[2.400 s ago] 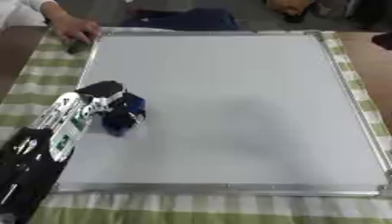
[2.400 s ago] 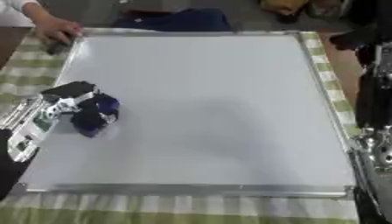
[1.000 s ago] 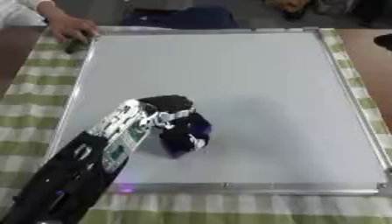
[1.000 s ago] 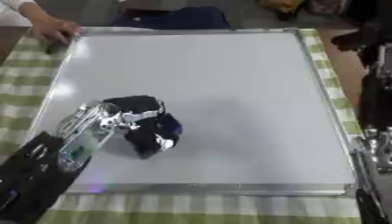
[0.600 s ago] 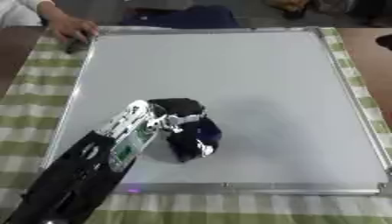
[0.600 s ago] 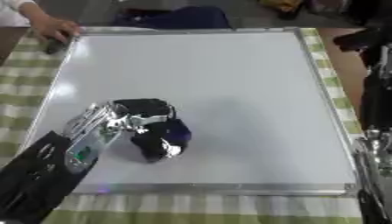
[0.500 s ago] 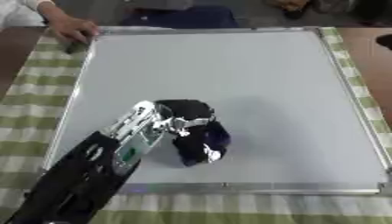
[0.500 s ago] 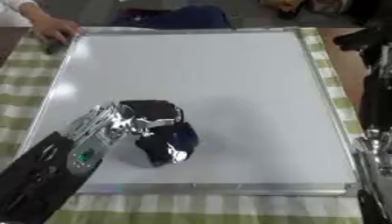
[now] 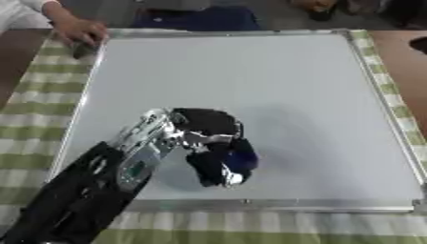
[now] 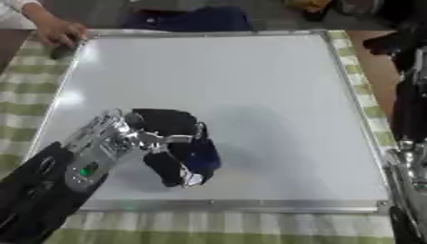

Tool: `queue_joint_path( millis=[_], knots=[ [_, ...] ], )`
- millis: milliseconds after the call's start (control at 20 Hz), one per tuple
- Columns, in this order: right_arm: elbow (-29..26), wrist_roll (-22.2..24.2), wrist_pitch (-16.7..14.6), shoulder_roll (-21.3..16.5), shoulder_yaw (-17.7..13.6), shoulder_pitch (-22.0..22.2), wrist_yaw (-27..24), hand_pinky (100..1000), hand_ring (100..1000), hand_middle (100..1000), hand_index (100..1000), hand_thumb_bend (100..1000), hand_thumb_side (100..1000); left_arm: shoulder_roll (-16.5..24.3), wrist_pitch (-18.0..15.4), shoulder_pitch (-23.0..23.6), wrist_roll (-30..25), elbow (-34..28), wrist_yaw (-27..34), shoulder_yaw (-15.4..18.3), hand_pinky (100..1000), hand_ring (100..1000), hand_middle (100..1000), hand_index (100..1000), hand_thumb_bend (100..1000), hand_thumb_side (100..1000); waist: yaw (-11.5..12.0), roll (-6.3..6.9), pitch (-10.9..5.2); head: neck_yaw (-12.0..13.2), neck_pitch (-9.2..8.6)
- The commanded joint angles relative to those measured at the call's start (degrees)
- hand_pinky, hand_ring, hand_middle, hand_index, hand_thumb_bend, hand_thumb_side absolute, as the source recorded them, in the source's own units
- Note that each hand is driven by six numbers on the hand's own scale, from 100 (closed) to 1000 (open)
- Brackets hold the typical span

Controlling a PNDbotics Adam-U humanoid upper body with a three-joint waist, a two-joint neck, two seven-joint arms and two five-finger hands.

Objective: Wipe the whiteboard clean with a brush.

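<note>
Even overhead light, soft blur throughout, faint glare on whiteboard [image 9: 250,86].

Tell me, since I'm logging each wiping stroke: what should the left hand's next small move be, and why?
Probably sweep rightward along the near edge. The left hand is curled round the dark blue brush, pressed on the whiteboard near its lower-left middle. The board's right side lies uncovered by the hand, and no marks show anywhere, so continuing across seems the sensible pass.

No text, label, brand, number or sign can be read anywhere: the whiteboard [image 9: 250,81] is blank, and the left hand [image 9: 204,138] on it shows no legible marking.
</note>
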Motion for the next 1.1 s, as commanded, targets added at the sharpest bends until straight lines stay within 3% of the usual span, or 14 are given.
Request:
queue_joint_path(
  millis=[50,250,500,650,750,850,1000,1100],
  knots=[
    [-1.1,0.0,0.0,-0.7,0.0,-0.6,-0.4,714,622,478,486,100,922,1.2,-2.9,-1.3,0.9,0.8,-2.5,1.7,349,462,305,100,238,659,0.1,-0.09,-0.91,-0.1,-0.62],
    [-1.1,-0.2,0.0,-0.7,-0.1,-0.6,-0.5,713,622,478,486,100,922,0.5,-5.9,-1.1,2.8,3.2,-5.9,2.7,352,473,327,100,234,646,0.1,-0.17,-0.85,-0.1,-0.75],
    [-1.1,-0.2,0.0,-0.6,-0.1,-0.6,-0.4,713,622,478,486,100,922,-0.3,-10.1,-0.8,5.2,5.2,-9.3,2.7,400,596,574,100,282,654,0.0,-0.19,-0.81,-0.1,-0.79],
    [-1.1,-0.3,0.1,-0.6,-0.1,-0.6,-0.4,714,622,478,485,100,922,-0.5,-12.4,-0.6,6.6,6.3,-10.9,3.0,415,647,642,100,326,666,0.0,-0.15,-0.83,-0.2,-0.82],
    [-1.1,-0.3,0.1,-0.6,-0.1,-0.6,-0.4,713,622,478,486,100,922,-0.6,-13.3,-0.5,7.4,6.9,-11.8,3.1,439,685,686,100,375,670,0.0,-0.14,-0.86,-0.2,-0.91],
    [-1.1,-0.3,0.1,-0.6,-0.1,-0.6,-0.4,713,622,478,486,100,922,-0.6,-14.0,-0.5,8.0,7.3,-12.9,3.2,530,758,759,100,501,678,0.0,-0.17,-0.88,-0.2,-1.0],
    [-1.1,-0.3,0.1,-0.5,-0.1,-0.6,-0.5,713,621,477,485,100,922,-0.7,-14.4,-0.4,9.0,7.3,-14.9,3.4,572,803,800,100,654,702,0.0,-0.2,-0.9,-0.1,-1.01],
    [-1.1,-0.3,0.1,-0.5,-0.1,-0.5,-0.5,713,621,477,485,100,922,-0.6,-14.6,-0.4,10.2,6.9,-15.8,3.5,584,814,812,100,687,713,0.1,-0.2,-0.94,-0.1,-0.93]
  ],
)
